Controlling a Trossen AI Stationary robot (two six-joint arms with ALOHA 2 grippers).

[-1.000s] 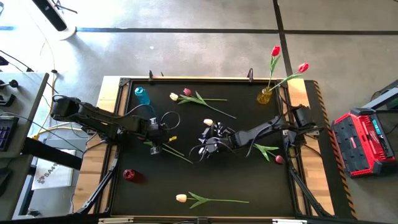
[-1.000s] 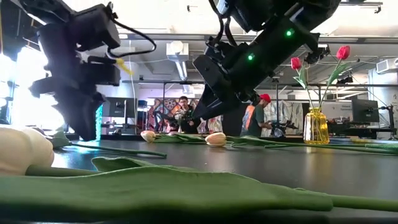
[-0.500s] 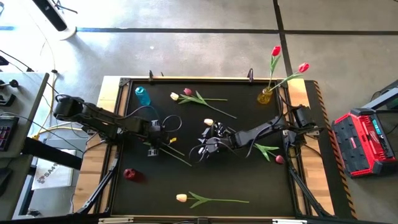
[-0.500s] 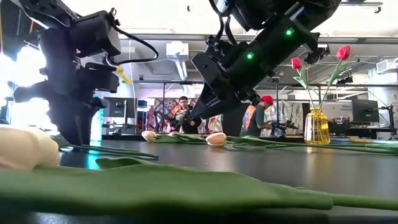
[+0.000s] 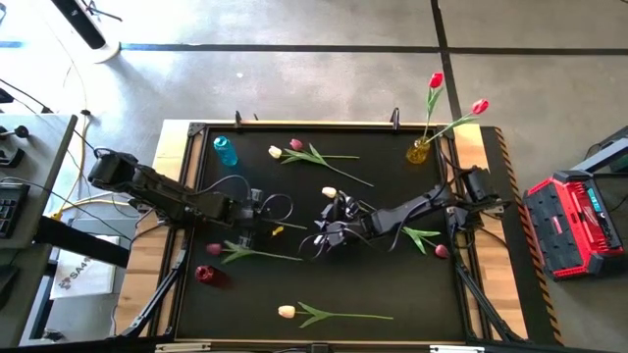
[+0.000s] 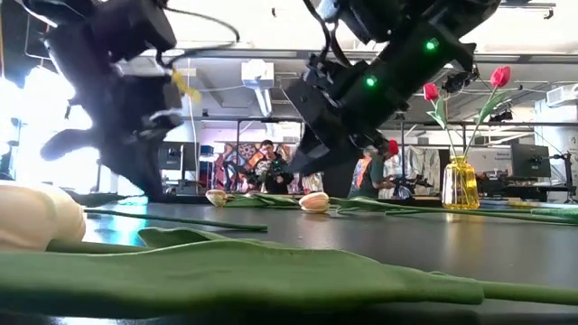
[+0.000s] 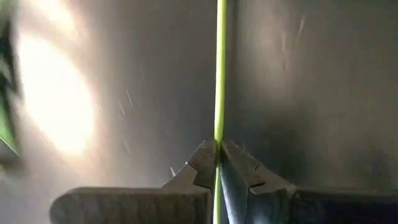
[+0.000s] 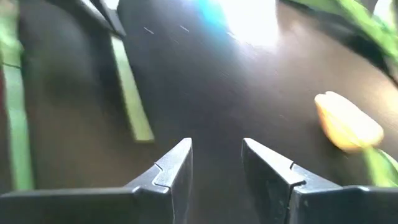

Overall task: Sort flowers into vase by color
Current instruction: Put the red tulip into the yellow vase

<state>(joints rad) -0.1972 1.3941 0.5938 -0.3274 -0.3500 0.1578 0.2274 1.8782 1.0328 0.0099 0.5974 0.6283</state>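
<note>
A dark work surface (image 5: 392, 294) is seen from above, with two dark robot arms reaching over it. The left end effector (image 7: 218, 163) sits low over the left-middle of the surface, its two fingers pinched tight on the thin green stem (image 7: 220, 81) of a tulip; the stem passes straight between the fingertips. In the high view that tulip (image 5: 257, 253) is mostly hidden under the left arm, its stem end sticking out to the right; another lies just behind a small red vase (image 5: 203, 275) near the left edge.

The right end effector (image 8: 216, 163) hovers over the middle of the surface with its fingers parted and nothing between them. A cream tulip head (image 8: 348, 121) lies on the surface just beyond it.

More tulips lie scattered: a cream and a pink one (image 5: 312, 154) at the far side, a cream one (image 5: 329, 315) along the near edge, and a dark pink one (image 5: 428, 240) by the right arm. A yellow vase (image 5: 419, 151) at the far right corner holds two red tulips (image 5: 435, 82). A blue vase (image 5: 225, 150) stands at the far left.
</note>
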